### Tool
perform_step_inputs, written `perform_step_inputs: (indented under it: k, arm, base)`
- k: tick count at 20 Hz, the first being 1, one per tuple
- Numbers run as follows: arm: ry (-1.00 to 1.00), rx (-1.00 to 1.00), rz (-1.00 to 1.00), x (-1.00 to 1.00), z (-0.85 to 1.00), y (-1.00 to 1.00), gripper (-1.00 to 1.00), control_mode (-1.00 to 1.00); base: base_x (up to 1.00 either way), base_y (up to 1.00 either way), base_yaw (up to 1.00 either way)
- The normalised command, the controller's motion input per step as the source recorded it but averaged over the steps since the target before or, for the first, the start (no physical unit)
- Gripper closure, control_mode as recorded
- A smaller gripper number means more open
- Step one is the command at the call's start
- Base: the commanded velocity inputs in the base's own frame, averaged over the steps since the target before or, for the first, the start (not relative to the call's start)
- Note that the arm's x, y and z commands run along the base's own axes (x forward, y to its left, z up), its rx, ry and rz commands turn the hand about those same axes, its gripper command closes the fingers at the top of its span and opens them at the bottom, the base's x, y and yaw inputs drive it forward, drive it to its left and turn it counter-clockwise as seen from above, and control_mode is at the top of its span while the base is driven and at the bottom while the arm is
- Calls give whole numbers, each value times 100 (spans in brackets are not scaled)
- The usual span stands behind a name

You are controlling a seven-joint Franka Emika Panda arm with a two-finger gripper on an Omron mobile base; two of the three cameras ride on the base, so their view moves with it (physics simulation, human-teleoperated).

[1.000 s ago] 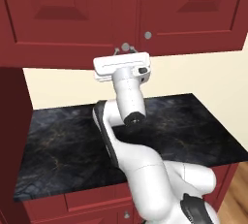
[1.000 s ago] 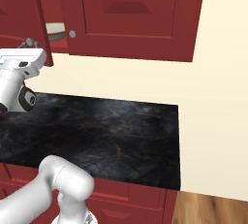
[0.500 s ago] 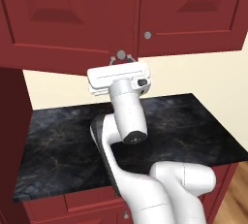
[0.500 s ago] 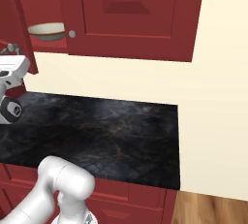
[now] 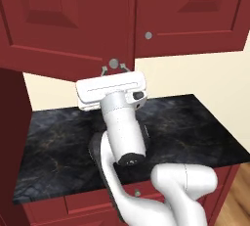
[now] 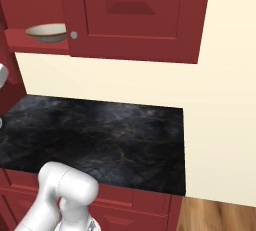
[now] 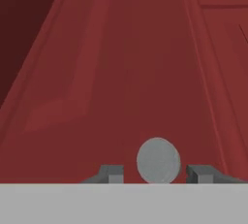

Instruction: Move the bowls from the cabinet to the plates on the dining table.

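The gripper (image 5: 113, 69) has its jaws apart either side of the round silver knob (image 7: 158, 160) on the cabinet (image 5: 68, 19) door, not visibly pinching it; a bowl (image 6: 47, 32) sits on the cabinet's red shelf (image 6: 37, 43), above the black marble counter (image 6: 100, 140).

White arm (image 5: 122, 132) (dark joints)

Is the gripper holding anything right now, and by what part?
Gripper straddles the cabinet door's round silver knob; gaps show both sides, so no firm hold is visible.
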Motion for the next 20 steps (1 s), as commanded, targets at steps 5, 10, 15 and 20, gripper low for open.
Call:
perform_step_inputs:
  k: [5, 10, 15, 20]
  arm:
    - [0, 0, 2, -38, 6, 37, 100, -100]
    - [0, 0, 0, 0, 0, 7, -100, -100]
    - [0, 0, 0, -45, 8, 32, -100, -100]
    - [0, 0, 0, -94, 17, 37, -100, -100]
  base:
    - [0, 0, 0]
    - [0, 0, 0]
    - [0, 0, 0]
    - [0, 0, 0]
